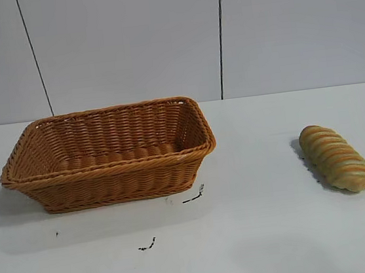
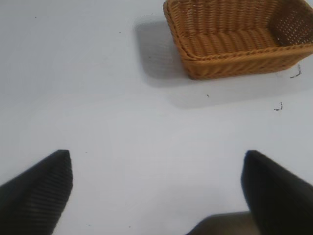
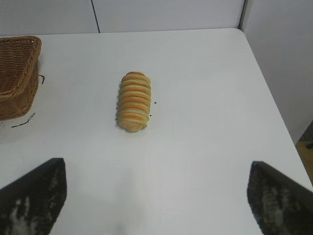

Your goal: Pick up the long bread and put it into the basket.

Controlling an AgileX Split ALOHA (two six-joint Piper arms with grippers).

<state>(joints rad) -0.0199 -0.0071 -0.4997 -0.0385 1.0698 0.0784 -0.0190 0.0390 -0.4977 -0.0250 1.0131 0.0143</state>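
Note:
The long bread (image 1: 336, 156), a tan-yellow loaf with orange-brown spiral ridges, lies on the white table at the right. It also shows in the right wrist view (image 3: 134, 101), some way ahead of my right gripper (image 3: 157, 169), which is open and empty. The wicker basket (image 1: 111, 175) stands empty at the left of the table. It shows in the left wrist view (image 2: 234, 58) far ahead of my left gripper (image 2: 157, 157), which is open and empty over bare table. Neither gripper shows in the exterior view.
The white table (image 1: 246, 234) has small dark marks (image 1: 194, 196) in front of the basket. A grey panelled wall (image 1: 126, 44) stands behind. The table's right edge (image 3: 274, 98) lies beyond the bread in the right wrist view.

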